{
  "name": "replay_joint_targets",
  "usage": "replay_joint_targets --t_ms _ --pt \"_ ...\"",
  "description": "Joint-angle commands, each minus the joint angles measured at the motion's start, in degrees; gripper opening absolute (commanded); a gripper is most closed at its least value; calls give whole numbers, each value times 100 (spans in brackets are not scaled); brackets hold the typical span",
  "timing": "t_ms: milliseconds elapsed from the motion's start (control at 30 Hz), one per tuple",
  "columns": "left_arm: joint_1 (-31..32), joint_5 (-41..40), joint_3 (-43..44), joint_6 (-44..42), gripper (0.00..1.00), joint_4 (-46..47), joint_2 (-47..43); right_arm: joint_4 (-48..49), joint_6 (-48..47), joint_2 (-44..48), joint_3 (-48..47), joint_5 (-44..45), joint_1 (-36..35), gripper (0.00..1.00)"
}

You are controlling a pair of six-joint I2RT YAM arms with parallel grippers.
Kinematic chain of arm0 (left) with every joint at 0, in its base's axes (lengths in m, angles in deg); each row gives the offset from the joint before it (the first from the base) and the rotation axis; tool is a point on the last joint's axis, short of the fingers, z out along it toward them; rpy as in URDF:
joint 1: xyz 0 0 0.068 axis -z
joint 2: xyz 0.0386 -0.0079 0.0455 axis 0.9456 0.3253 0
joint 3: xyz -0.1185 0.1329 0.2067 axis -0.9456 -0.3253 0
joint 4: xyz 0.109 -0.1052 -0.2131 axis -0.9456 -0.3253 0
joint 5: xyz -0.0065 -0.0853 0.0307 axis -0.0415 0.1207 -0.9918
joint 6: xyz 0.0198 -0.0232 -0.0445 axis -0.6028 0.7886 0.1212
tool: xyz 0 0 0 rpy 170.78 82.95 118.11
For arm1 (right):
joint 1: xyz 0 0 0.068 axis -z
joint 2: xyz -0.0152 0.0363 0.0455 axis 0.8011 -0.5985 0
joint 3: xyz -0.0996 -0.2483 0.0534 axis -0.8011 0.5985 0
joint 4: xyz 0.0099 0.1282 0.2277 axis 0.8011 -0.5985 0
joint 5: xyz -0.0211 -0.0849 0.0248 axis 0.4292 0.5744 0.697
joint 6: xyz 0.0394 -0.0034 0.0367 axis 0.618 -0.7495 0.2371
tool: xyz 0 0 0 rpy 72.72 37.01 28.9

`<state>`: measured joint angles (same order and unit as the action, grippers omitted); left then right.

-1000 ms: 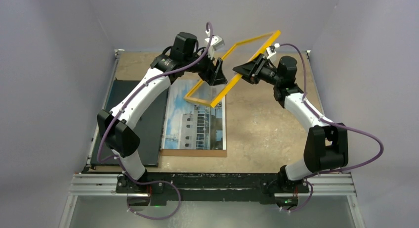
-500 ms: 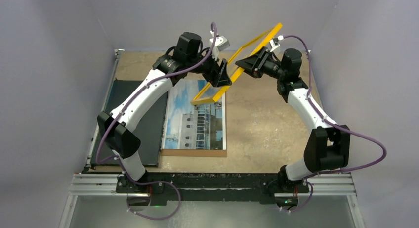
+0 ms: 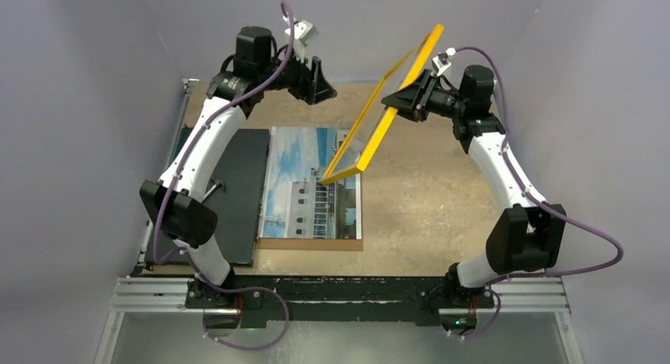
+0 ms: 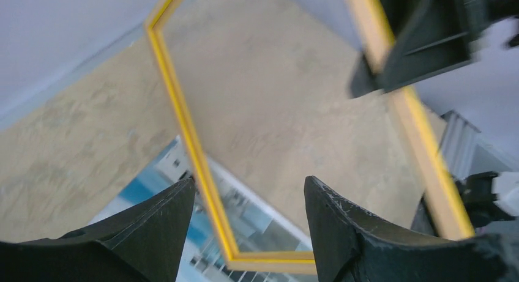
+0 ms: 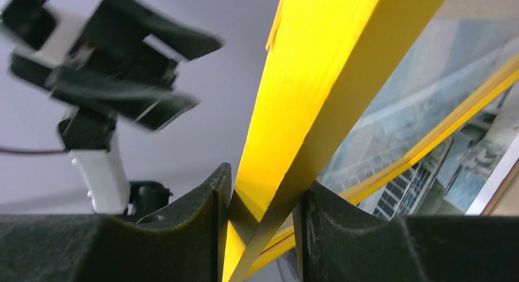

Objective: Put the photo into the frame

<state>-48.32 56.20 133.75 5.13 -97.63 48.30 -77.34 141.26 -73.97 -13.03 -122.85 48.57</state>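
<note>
So, biggest thing first: you've got the tan table, and the photo is lying flat on it, face up, left of the table's middle. I'll use the photo as the reference for everything else. Right up against the photo's left edge sits the black flat board, also flat on the table, and your left arm passes over its left side. Under the photo is the brown backing board; you only see it as a thin strip poking out along the photo's near edge. The frame is up in the air above the photo's far right corner and tilted steeply. Its top end is high and off to the right of the photo, and its lowest corner hangs down over the photo's right side. From the top camera it looks like that corner is clear of the photo, but I honestly can't tell whether it's touching. Your right gripper is clamped down on the frame's right-hand rail, with the yellow wood pinched tight between both fingers, to the right of the photo and beyond its far edge. Your left gripper is up past the photo's far edge with its fingers spread wide and nothing between them. In its wrist view it's aimed at the frame's pane, and a bit of the photo shows down through the glass.
</note>
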Motion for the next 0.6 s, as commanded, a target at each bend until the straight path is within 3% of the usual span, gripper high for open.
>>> replay_joint_targets --t_ms 0,333,467,567 --pt "-213 -462 -1188 -544 63 257 76 -77 -338 390 136 -808 -9 18" --pt "-231 -735 -3733 -1011 55 1310 385 -485 -417 556 93 -856 -8 18" --pt "-222 -265 -4796 -768 51 2246 154 -1006 -749 448 34 -768 -7 26" --pt "-186 101 -5297 -688 51 2639 -31 -1142 -927 326 -13 -550 -8 39"
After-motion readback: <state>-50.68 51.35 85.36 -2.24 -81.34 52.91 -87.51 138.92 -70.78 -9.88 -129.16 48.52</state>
